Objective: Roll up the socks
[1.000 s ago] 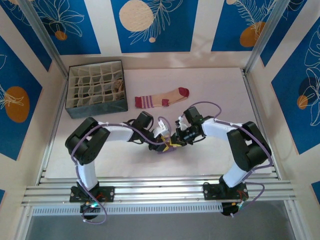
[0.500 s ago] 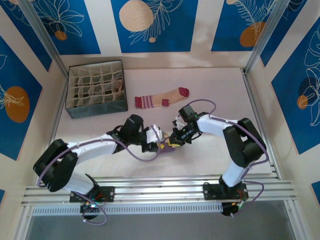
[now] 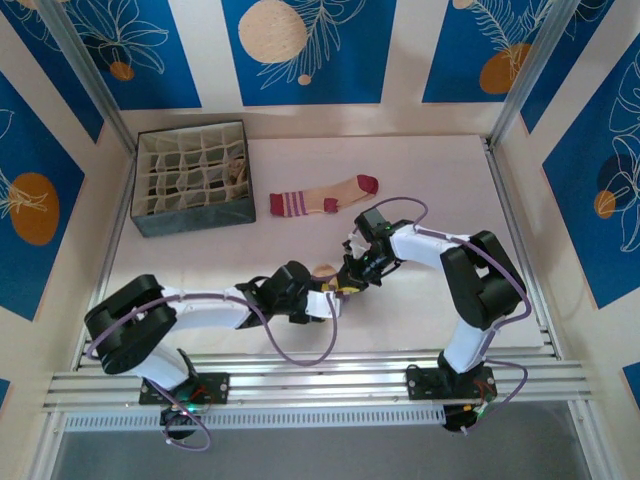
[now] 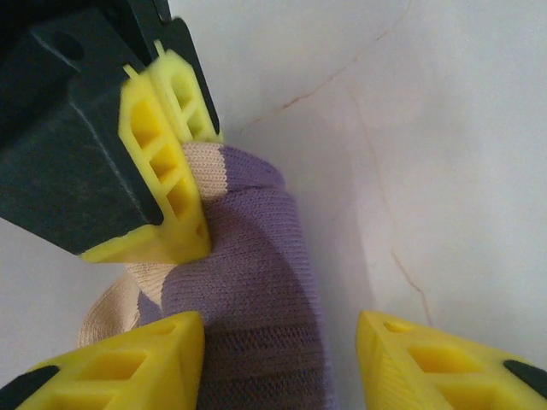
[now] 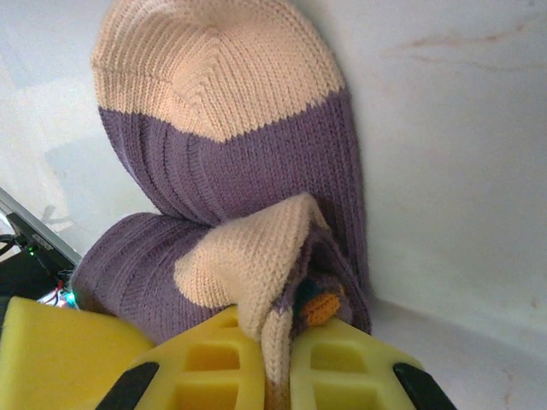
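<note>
One purple sock well inside table

The pale table carries a purple sock with tan heel and toe, bunched up at the tip of the right tool and between the fingers of the left tool. Beyond both tools a tan sock lies flat. Further off to their left stands a grey divided box.

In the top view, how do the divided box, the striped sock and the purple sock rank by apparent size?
Largest: divided box.
Middle: striped sock.
Smallest: purple sock, but it is partly hidden, so this is less sure.
</note>
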Motion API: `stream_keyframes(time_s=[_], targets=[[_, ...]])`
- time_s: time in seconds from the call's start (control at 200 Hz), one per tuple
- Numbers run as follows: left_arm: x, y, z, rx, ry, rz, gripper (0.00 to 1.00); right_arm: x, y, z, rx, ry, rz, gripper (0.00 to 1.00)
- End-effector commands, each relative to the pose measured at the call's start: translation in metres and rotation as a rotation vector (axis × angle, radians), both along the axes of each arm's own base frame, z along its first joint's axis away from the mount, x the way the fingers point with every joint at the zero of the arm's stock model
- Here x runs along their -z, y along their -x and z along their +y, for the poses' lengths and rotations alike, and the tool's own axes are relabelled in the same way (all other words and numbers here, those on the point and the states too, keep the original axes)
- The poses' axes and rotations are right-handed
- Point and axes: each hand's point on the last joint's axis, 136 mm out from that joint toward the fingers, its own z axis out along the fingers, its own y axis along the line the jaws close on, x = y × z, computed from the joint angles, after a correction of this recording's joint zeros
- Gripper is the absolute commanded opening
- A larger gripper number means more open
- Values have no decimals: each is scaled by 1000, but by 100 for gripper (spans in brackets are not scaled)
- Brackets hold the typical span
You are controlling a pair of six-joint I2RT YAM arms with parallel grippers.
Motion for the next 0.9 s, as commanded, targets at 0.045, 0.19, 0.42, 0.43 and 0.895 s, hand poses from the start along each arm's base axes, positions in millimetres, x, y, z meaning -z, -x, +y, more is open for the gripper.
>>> stream_keyframes(time_s=[0.045, 0.19, 0.42, 0.43, 0.895], targets=[[11, -16, -4, -25, -46, -70, 50, 25, 27, -18, -32, 118, 105, 0], [28, -16, -1, -47, -84, 5, 34, 18, 30, -12, -54, 67, 117, 11], [24, 7, -4, -26, 34, 358, 0, -17, 12, -13, -9, -85, 13, 49], [23, 7, -4, -27, 39, 373, 0, -19, 11, -14, -3, -92, 8, 50], [10, -4, -5, -158, 161, 1013, 1, -25, -3, -16, 57, -137, -91, 57]])
